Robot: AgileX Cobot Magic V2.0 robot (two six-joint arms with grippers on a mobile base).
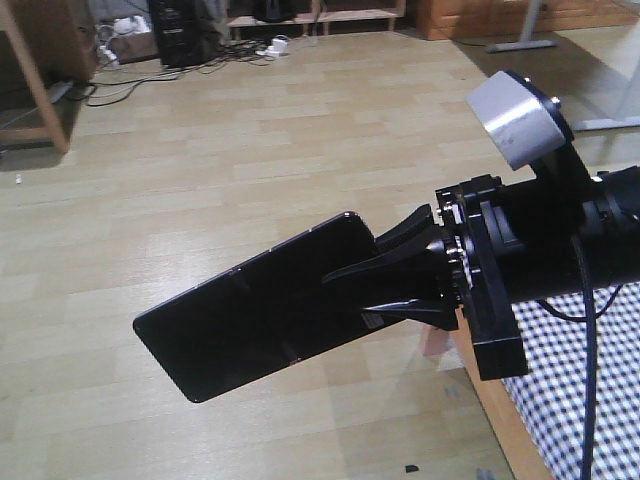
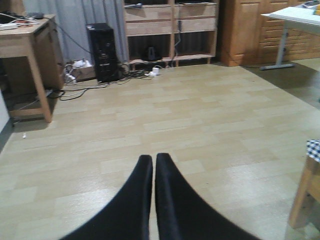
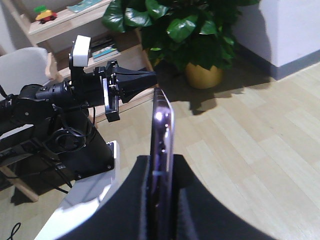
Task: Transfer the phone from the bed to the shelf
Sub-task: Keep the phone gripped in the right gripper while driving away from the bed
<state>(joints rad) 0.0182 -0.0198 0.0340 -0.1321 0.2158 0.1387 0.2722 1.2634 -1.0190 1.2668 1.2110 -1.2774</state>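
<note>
One glossy black phone [image 1: 240,310], mid crease, in right hand [image 1: 360,275]; left hand [image 2: 153,159] closed, empty

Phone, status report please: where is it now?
Right gripper shut on phone, held off bed over floor. Left gripper shut, empty. Nothing blocking in view.

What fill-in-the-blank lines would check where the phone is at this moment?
1. The claw gripping the phone belongs to the ____ arm.
2. The left claw is ____ and empty.
3. The phone hangs over the wooden ____, off the edge of the bed.
Missing words: right; shut; floor.
</note>
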